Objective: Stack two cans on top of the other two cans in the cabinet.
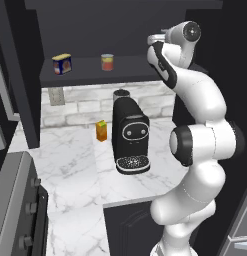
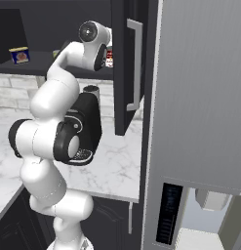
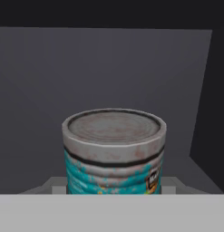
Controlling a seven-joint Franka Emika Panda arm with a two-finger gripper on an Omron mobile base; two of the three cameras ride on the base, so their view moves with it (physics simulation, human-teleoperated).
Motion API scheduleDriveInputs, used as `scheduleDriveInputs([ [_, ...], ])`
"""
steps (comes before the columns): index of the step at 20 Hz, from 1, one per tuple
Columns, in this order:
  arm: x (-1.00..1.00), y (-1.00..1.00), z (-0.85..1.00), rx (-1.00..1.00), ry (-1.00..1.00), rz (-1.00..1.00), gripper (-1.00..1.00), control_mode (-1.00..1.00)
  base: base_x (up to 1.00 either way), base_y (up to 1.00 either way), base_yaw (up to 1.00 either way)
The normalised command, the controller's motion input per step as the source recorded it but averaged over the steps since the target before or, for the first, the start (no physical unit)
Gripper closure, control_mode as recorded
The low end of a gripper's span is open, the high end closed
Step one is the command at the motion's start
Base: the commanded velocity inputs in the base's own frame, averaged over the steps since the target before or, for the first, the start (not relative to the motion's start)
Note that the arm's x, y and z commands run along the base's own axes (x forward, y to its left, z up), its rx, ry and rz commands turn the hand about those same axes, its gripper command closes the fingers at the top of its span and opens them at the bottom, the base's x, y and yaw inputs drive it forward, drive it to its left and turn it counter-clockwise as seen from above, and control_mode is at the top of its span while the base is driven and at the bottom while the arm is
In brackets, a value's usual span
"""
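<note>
**Teal can close before the hand, inside the cabinet**

The arm reaches up into the right end of the dark cabinet [image 1: 90, 75]. In the hand view the teal can [image 3: 114, 152] stands upright right in front of the camera, its silver top worn and rust-flecked, a dark ring under the rim, and a small dark badge on its label whose writing is too blurred to read. Whether the gripper is open or clamped on the can cannot be told.

On the shelf to the left, the squat blue tin [image 1: 62, 64] shows a yellow-red label, with no legible text. The small red-orange can [image 1: 107, 62] stands well apart from it, mid-shelf. A red-and-white can [image 2: 109, 58] peeks out beside the arm's wrist.

Below, the black coffee machine [image 1: 130, 136] and an orange carton [image 1: 101, 131] sit on the marble counter [image 1: 70, 165].
</note>
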Motion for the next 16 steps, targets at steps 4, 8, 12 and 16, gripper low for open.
scheduleDriveInputs([
  [4,0.02,0.01,-0.02,0.00,0.03,0.00,1.00,-1.00,0.00,0.00,0.00],
  [8,0.08,0.00,0.00,0.00,0.04,0.00,1.00,-1.00,0.00,0.00,0.00],
  [12,0.10,0.00,0.00,0.00,0.02,0.00,1.00,-1.00,0.00,0.00,0.00],
  [16,0.13,0.00,0.00,0.00,0.00,0.00,1.00,-1.00,0.00,0.00,0.00],
])
